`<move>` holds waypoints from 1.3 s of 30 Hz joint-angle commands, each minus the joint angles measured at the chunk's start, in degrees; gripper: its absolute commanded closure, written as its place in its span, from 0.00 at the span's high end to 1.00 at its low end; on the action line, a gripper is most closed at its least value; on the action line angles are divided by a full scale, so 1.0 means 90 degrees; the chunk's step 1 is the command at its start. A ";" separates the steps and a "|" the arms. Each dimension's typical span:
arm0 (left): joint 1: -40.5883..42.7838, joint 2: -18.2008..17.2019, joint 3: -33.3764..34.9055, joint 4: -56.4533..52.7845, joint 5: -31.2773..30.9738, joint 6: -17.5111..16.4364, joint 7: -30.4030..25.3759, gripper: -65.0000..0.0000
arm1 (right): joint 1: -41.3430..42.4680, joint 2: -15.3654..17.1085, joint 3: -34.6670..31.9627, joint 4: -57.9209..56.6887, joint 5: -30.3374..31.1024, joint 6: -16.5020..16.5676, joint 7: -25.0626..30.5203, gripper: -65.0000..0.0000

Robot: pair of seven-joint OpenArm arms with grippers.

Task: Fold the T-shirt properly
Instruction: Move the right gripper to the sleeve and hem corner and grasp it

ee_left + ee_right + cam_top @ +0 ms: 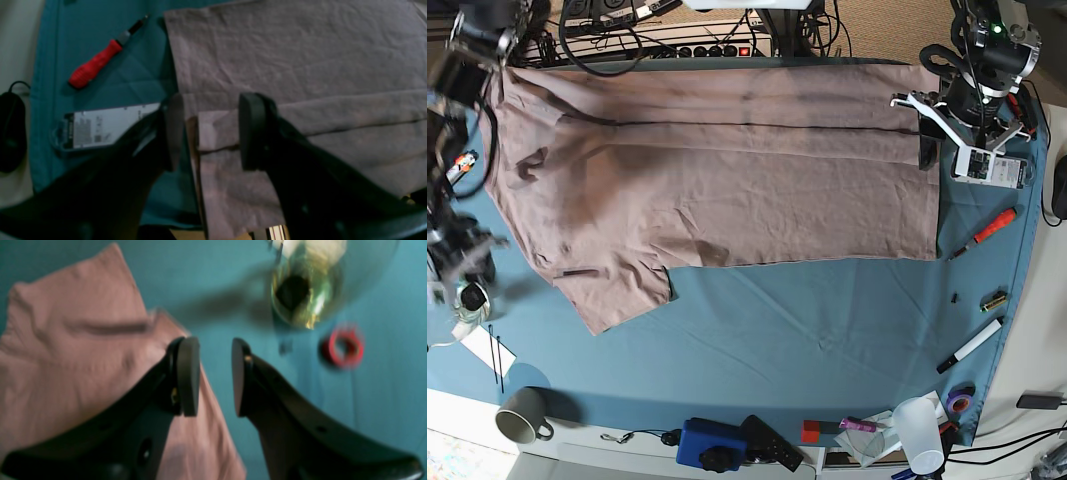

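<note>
We see the T-shirt (pixel 727 190) lying spread out on the blue cloth (pixel 827 330). Our left gripper (pixel 210 131) hangs open over a folded edge of the shirt. Our right gripper (pixel 215 376) is open too and holds nothing, just beside the shirt's edge.

Right wrist view is pretty smeared: the glassy thing (pixel 307 296) and the red ring (pixel 343 347) next to it are too blurry to identify. In the base view, the right arm (pixel 457 150) at the desk's left edge is motion-blurred and hides the shirt's (pixel 727 170) far left corner. Text on the white label (pixel 100 128) in the left wrist view is too small to read.
</note>
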 commanded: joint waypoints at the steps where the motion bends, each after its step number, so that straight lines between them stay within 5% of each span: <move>1: 0.0019 -0.0046 -0.0015 0.0107 -0.0061 0.0017 -0.0155 0.42 | 0.0347 0.0180 -0.0238 -0.0109 -0.0068 -0.0036 0.0226 0.26; 8: 0.0019 -0.0032 -0.0015 0.0107 -0.0063 0.0017 -0.0153 0.42 | 0.1916 -0.0170 -0.1698 -0.2467 -0.0595 -0.0304 0.0561 0.26; 13: 0.0019 -0.0027 -0.0015 0.0107 -0.0063 0.0017 -0.0153 0.42 | 0.2448 -0.0600 -0.1787 -0.3779 -0.0770 -0.0270 0.0850 0.26; 22: 0.0019 -0.0027 -0.0015 0.0107 -0.0061 0.0017 -0.0158 0.42 | 0.2268 -0.1207 -0.1787 -0.3905 -0.1501 -0.0437 0.0952 0.20; 25: 0.0022 -0.0027 -0.0015 0.0107 -0.0061 0.0017 -0.0143 0.42 | 0.2254 -0.1200 -0.1785 -0.3903 -0.1518 -0.0440 0.0721 0.00; 32: 0.0019 -0.0027 -0.0015 0.0107 -0.0061 0.0019 -0.0141 0.42 | 0.2217 -0.0850 -0.1770 -0.3140 -0.1399 -0.0461 -0.0160 0.00; 39: 0.0017 -0.0027 -0.0015 0.0107 -0.0061 0.0019 -0.0160 0.42 | 0.1702 -0.0226 -0.1773 -0.1433 -0.0143 -0.0461 -0.1639 0.00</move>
